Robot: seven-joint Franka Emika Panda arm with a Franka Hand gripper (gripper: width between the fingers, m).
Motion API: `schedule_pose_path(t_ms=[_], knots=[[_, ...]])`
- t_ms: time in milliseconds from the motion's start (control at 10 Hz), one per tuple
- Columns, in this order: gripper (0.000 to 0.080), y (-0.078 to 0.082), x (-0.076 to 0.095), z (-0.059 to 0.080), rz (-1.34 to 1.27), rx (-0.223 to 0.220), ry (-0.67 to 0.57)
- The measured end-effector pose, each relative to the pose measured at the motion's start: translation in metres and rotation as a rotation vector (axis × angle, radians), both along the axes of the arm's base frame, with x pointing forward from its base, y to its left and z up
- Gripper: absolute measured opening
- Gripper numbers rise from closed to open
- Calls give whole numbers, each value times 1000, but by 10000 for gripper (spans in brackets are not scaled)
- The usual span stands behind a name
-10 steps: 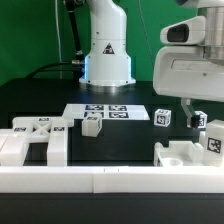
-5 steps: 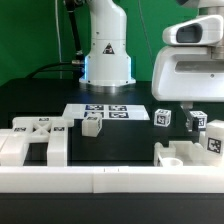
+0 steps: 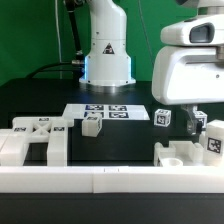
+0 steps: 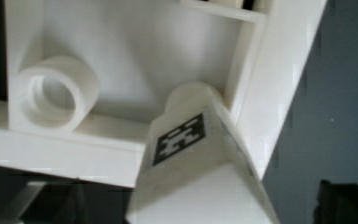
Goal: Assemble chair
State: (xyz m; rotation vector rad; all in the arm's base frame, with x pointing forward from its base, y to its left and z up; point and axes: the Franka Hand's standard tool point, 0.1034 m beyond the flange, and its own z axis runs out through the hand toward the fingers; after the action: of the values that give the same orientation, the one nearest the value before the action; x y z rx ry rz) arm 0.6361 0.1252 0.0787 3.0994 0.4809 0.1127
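Note:
The chair lies in separate white tagged parts. A large blocky part (image 3: 30, 140) sits at the exterior view's left, with a small block (image 3: 92, 125) beside it. Two small tagged cubes (image 3: 162, 118) (image 3: 201, 121) stand near the right. A bigger part (image 3: 185, 155) with a tag lies at the front right. My gripper (image 3: 192, 117) hangs over that right-hand group, open. In the wrist view a white frame part with a round hole (image 4: 51, 95) fills the picture. A wedge-like tagged piece (image 4: 190, 140) runs between my dark fingers (image 4: 345, 200). My gripper (image 4: 202, 205) straddles it with a gap showing on both sides.
The marker board (image 3: 105, 111) lies flat in the middle of the black table, in front of the robot's base (image 3: 107, 55). A long low white rail (image 3: 110, 181) runs along the front edge. A green backdrop stands behind.
The jaws have widened a little. My hand has stayed at the same height over the right-hand parts. The chair parts have not moved.

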Motion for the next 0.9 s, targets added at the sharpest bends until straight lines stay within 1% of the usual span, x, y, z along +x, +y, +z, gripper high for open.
schedule_pose_path(t_ms=[200, 300, 400, 500, 600, 700, 900], knots=[[649, -2, 0, 0, 89, -9, -1], [546, -2, 0, 0, 73, -7, -1], [546, -2, 0, 0, 64, -6, 0], [372, -2, 0, 0, 47, -5, 0], [288, -2, 0, 0, 47, -5, -1], [288, -2, 0, 0, 9, -1, 0], [288, -1, 0, 0, -210, 17, 2]])
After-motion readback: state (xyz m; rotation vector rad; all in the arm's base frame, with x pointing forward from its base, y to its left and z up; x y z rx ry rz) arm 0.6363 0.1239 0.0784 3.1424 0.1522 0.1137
